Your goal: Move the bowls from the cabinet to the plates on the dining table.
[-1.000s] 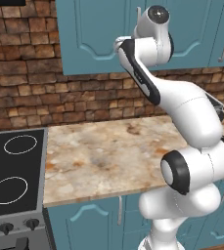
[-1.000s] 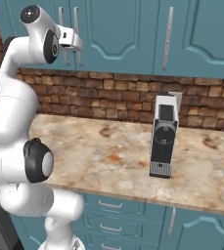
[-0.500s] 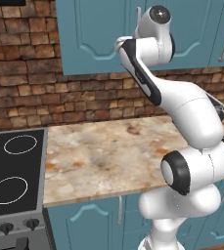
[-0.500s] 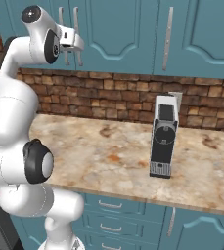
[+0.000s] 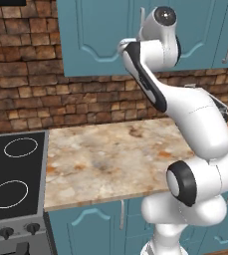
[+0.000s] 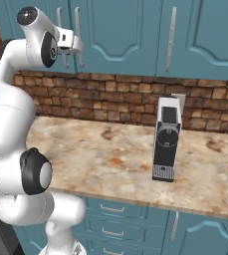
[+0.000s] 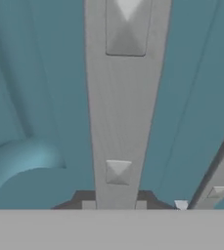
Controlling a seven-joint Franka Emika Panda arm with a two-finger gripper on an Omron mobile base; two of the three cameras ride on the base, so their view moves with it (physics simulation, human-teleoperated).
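Now the gripper (image 6: 75, 48) is pinching the silver bar handle (image 7: 121, 112) of the cabinet (image 6: 120, 30), gripping it for pulling the door open to reach the bowls.

teal-blue on the cabinet (image 6: 130, 30), silver on its bar handle (image 7: 125, 97). beige marble mottled with rust across the counter (image 5: 115, 159). red-brown brick (image 5: 31, 94) behind. black on the cooktop (image 5: 11, 179).

Silver bar handle (image 7: 124, 112) close; teal cabinet (image 7: 35, 88) door behind
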